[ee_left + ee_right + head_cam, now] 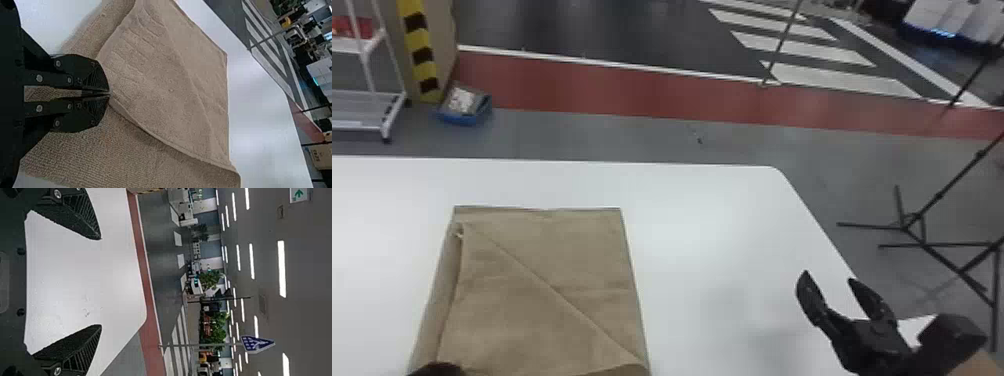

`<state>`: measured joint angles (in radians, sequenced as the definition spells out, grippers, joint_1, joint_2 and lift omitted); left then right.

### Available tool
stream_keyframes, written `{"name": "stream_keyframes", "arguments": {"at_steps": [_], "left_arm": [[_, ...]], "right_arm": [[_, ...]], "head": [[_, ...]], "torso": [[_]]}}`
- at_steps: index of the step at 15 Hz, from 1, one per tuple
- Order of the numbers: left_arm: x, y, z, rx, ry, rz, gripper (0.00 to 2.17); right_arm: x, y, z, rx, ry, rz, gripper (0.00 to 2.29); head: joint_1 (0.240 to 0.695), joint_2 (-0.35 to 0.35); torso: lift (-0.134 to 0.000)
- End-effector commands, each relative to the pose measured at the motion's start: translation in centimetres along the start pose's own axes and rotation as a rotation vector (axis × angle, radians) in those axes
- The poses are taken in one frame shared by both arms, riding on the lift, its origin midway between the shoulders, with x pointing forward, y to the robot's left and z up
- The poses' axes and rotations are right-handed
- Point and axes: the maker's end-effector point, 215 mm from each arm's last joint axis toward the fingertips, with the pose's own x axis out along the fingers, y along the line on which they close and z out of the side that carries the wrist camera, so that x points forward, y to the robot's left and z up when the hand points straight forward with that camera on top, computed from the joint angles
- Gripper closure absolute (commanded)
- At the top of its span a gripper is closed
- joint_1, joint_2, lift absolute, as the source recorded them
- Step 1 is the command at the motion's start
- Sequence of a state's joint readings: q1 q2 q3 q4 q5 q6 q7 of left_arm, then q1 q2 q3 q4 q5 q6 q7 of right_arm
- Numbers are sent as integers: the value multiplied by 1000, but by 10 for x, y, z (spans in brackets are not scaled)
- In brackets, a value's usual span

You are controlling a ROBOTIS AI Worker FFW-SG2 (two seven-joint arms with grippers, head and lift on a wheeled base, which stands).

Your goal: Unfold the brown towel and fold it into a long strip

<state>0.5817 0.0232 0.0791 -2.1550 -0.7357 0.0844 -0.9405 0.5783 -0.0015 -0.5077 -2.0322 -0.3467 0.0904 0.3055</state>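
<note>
There is 1 brown towel (552,280) on 1 white bench (712,215), lying left of the bench's far right corner, with a strip of bench between its far edge and the bench's far edge. It is layered: 1 fold edge slants from near its far left corner towards its near right side, and a lower layer shows along its left side.

Of 2 grippers, the left gripper (438,370) is at the towel's near left part, its 2 fingers (84,76) pinched together on the towel's edge. The right gripper (829,276) has its 2 fingers spread with nothing between, beside the bench's right edge and well apart from the towel; a broad stretch of bare bench top lies between them, leaving room for sideways movement
</note>
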Motion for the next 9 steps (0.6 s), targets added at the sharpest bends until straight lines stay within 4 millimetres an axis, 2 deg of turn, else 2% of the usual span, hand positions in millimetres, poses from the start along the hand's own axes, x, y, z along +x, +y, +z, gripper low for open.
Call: {"name": "stream_keyframes", "arguments": {"at_steps": [1, 2, 4, 6, 9], "left_arm": [[-2, 3, 7, -3, -18, 9, 1700], [-4, 5, 11, 3, -25, 14, 1703], [-12, 10, 22, 21, -40, 30, 1703], [-22, 20, 34, 50, -55, 46, 1703], [-28, 26, 38, 78, -57, 46, 1703]], "right_arm": [[2, 4, -1, 8, 6, 8, 83], [7, 15, -3, 17, 18, 34, 83], [23, 39, 7, 21, 24, 74, 83], [43, 75, 12, 48, 67, 150, 107], [90, 137, -7, 52, 221, 255, 113]], "head": [[695, -350], [695, -350], [695, -350], [695, -350], [695, -294]], "torso": [[-123], [-123], [-123], [-123], [-123]]}}
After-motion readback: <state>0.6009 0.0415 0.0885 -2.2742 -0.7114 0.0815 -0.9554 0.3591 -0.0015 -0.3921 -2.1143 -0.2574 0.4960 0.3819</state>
